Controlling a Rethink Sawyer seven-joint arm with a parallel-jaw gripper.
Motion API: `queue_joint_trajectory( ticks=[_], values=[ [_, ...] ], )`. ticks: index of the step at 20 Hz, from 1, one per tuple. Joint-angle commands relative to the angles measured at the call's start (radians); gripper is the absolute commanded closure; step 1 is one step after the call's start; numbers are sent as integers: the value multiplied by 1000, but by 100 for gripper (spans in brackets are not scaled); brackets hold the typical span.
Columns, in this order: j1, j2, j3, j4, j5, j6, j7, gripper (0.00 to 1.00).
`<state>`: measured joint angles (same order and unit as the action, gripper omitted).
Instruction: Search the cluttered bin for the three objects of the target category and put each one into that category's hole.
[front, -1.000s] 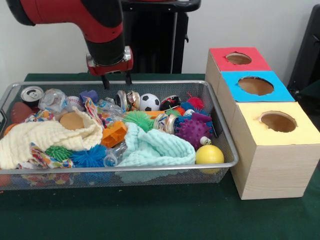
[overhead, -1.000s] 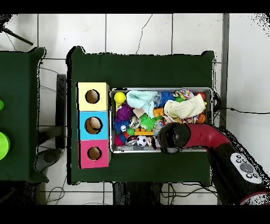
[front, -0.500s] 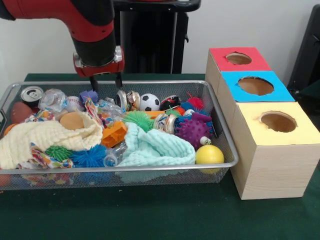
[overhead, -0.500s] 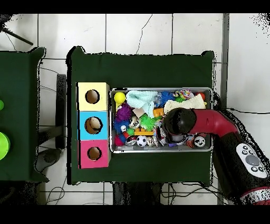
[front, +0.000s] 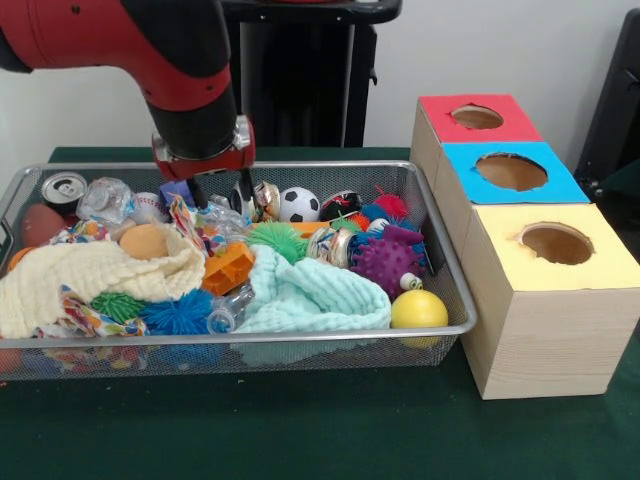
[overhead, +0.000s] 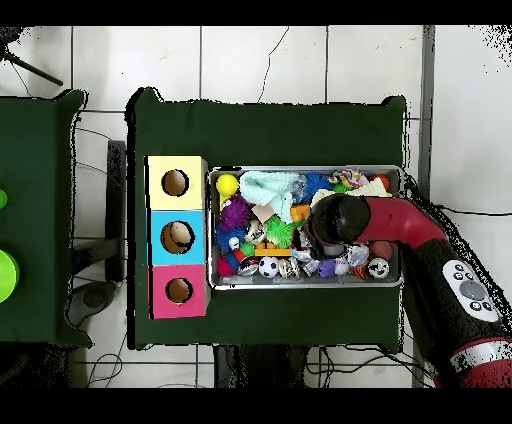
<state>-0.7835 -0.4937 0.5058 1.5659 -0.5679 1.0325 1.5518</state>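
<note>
Front view: end effector (front: 218, 189) hangs spread and empty, tips dipping into the bin (front: 440, 270) beside a crushed can (front: 254, 199), light, thin-walled, slick; best pinched across its flattened sides. Overhead view: arm (overhead: 395, 228) hides that spot.

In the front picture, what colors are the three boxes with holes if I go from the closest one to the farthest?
Yellow box → blue box → red box.
</note>
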Motion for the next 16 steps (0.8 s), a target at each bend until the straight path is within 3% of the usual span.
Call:
queue_joint_trajectory(
  ticks=[1,16],
  values=[
    [-32,99,67,-56,-62,-41,-274,0],
    [-62,165,101,-125,-101,20,-337,0]
  ],
)
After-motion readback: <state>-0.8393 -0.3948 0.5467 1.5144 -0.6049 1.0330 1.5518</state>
